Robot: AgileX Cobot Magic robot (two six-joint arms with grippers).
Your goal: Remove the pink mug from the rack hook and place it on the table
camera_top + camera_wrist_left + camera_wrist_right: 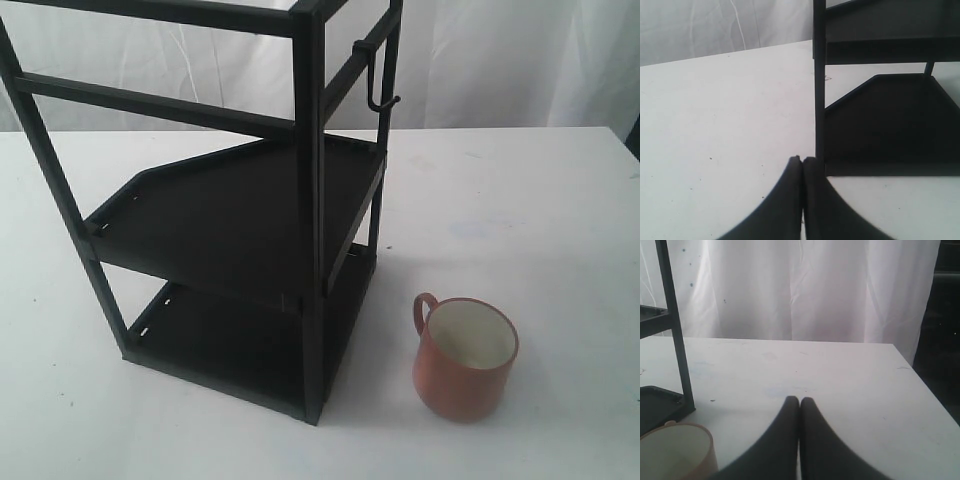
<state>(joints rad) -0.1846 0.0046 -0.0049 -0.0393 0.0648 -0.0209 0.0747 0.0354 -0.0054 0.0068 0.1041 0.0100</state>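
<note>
The pink mug (465,358) stands upright on the white table (520,210), to the right of the rack (235,215), handle towards the rack. Its cream rim (675,452) shows in a corner of the right wrist view. The rack hook (378,75) hangs bare from the upper side bar. Neither arm shows in the exterior view. My left gripper (802,160) is shut on nothing, well short of the rack. My right gripper (799,400) is shut and empty, over the table (830,375) near the mug.
A white curtain (800,290) hangs behind the table. The table's right edge (920,385) drops off to a dark area. The rack's two black shelves (250,200) take up the left half of the exterior view.
</note>
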